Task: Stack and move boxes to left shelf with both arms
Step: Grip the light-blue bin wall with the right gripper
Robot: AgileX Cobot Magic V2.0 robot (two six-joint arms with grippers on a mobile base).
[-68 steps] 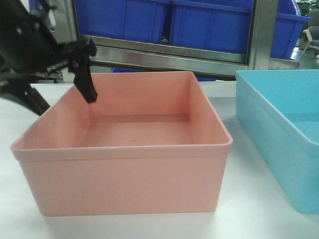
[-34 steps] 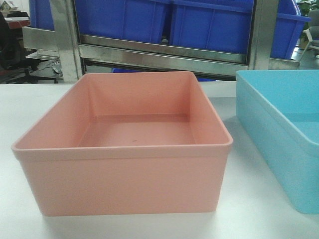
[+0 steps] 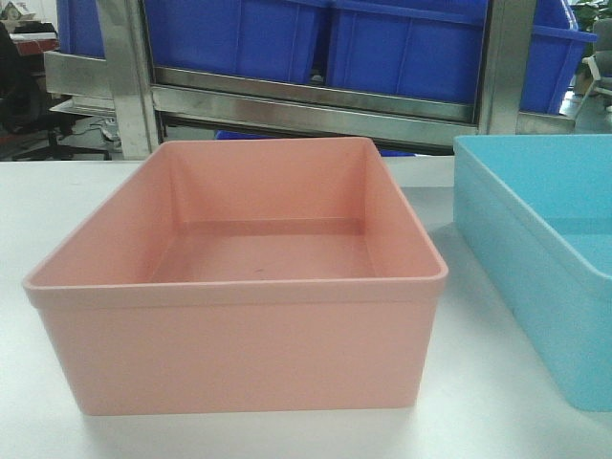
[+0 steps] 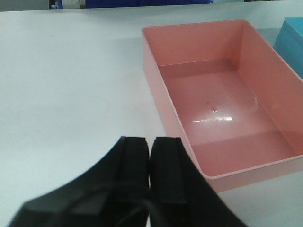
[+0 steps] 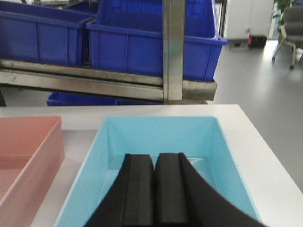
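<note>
Exterior front-facing view: pink box point(image 3: 239, 354) sits centre frame on the white table point(image 3: 478, 421), upright, open top up; light blue box point(image 3: 516, 268) stands at the right edge of the frame, near it but apart, a strip of table between them; neither box sits inside the other, so stacking is not yet done, and neither is on the rack, so I judge the task barely begun; stacking, a two-armed lift and the move to the shelf all remain.

Contents: pink box empty in both the front view and the left wrist view point(image 4: 161, 85), bare floor with a glare streak and a small dark speck; light blue box empty as far as the right wrist view point(image 5: 156, 137) shows, its near floor hidden behind the fingers.

Left gripper point(image 4: 150, 142) at bottom centre of its frame, fingers pressed together with nothing between them, over bare table, lower left of the pink box and not touching it; right gripper point(image 5: 154, 158) at bottom centre of its frame, fingers likewise together and holding nothing, above the light blue box; whether it touches, cannot tell; neither arm shows in the front view.

Steel shelf point(image 3: 316, 100) runs across the upper frame behind the table; dark blue bins point(image 3: 402, 48) sit on it; which level is the target, cannot tell.
</note>
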